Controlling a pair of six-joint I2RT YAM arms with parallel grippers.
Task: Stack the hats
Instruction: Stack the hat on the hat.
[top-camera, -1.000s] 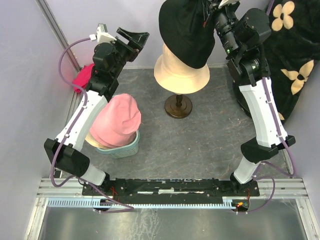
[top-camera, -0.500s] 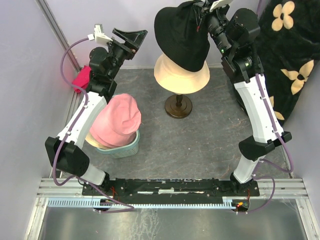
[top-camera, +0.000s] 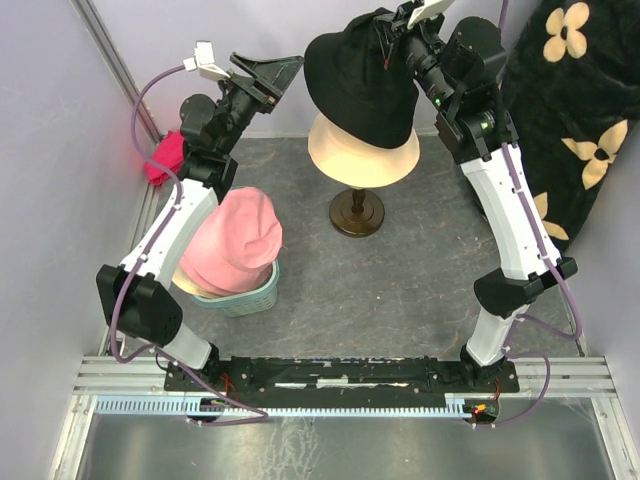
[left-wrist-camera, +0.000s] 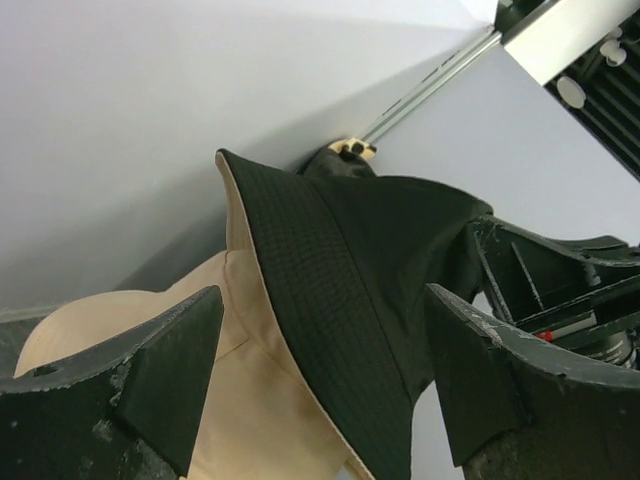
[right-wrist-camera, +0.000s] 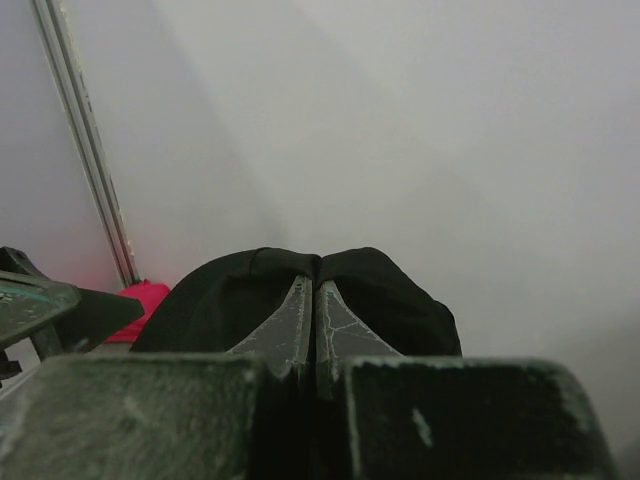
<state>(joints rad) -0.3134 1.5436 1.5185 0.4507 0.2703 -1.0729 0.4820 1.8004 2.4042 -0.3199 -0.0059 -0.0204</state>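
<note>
Hats show in 2 places. From above, the black hat (top-camera: 360, 80) hangs over the beige hat (top-camera: 362, 155), which sits on a dark stand (top-camera: 357, 212) at the far middle of the table (top-camera: 400, 290). The pink hat (top-camera: 235, 245) rests crown-up in a teal basket (top-camera: 255, 298) on the left, with a pale edge showing beneath it.

The right gripper (top-camera: 395, 35) is clenched on the black hat's crown. Its own wrist view confirms this: the 2 fingers (right-wrist-camera: 295, 325) meet with black fabric bunched between them, which the overhead view hides behind the arm.

The left gripper (top-camera: 265, 75) is raised just left of the black hat, jaws spread wide and grasping nothing. Only its wrist view shows the black hat's brim tilted up on this side, its pale lining exposed and the beige hat lying below. Whether the 2 hats touch there I cannot tell.

The overhead view shows a magenta cloth (top-camera: 165, 155) at the far left wall and a flowered dark fabric (top-camera: 590, 100) on the right.
</note>
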